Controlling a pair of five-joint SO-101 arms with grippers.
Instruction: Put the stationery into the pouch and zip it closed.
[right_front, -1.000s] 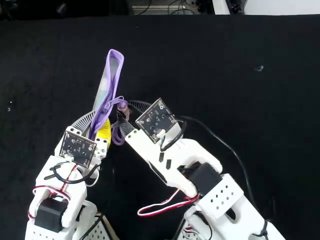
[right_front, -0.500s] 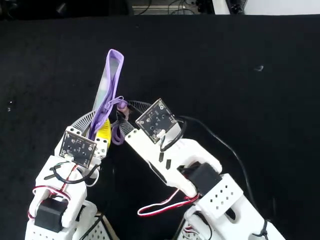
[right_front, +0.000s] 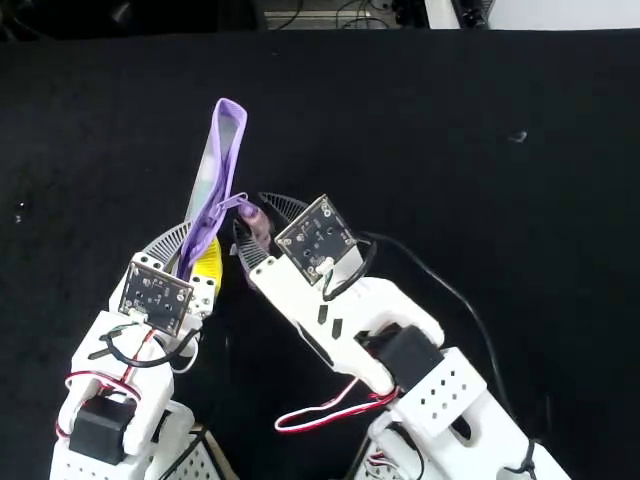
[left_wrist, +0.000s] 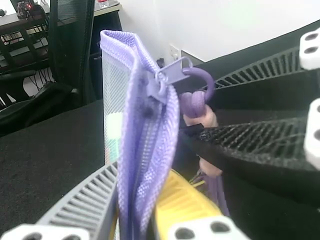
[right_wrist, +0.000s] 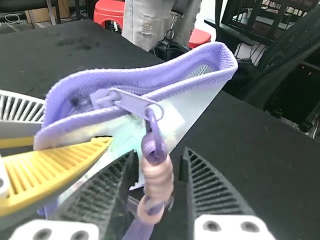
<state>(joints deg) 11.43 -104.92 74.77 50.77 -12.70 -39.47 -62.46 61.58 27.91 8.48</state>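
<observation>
A purple mesh pouch (right_front: 218, 165) is held up off the black table, standing on edge, with pale stationery showing through its mesh (right_wrist: 165, 117). My left gripper (right_front: 201, 256) is shut on the pouch's near end, which sits between its yellow finger (left_wrist: 182, 202) and grey finger (left_wrist: 82, 200). The zipper slider (left_wrist: 162, 80) sits partway along the top edge of the pouch (left_wrist: 137, 130). From it hangs a purple pull cord (right_wrist: 154, 167). My right gripper (right_wrist: 157, 192) is open around that cord, right beside the pouch (right_wrist: 150, 82).
The black table (right_front: 480, 150) stretches wide beyond and to the right of both arms. A dark cable (right_front: 450, 290) and red-white wires (right_front: 320, 410) trail along the right arm. Chairs and room clutter stand far behind the table.
The right gripper has shifted slightly away from its base. The cord has been let go and hangs down, mostly hidden behind the right gripper's finger. The left arm keeps still.
</observation>
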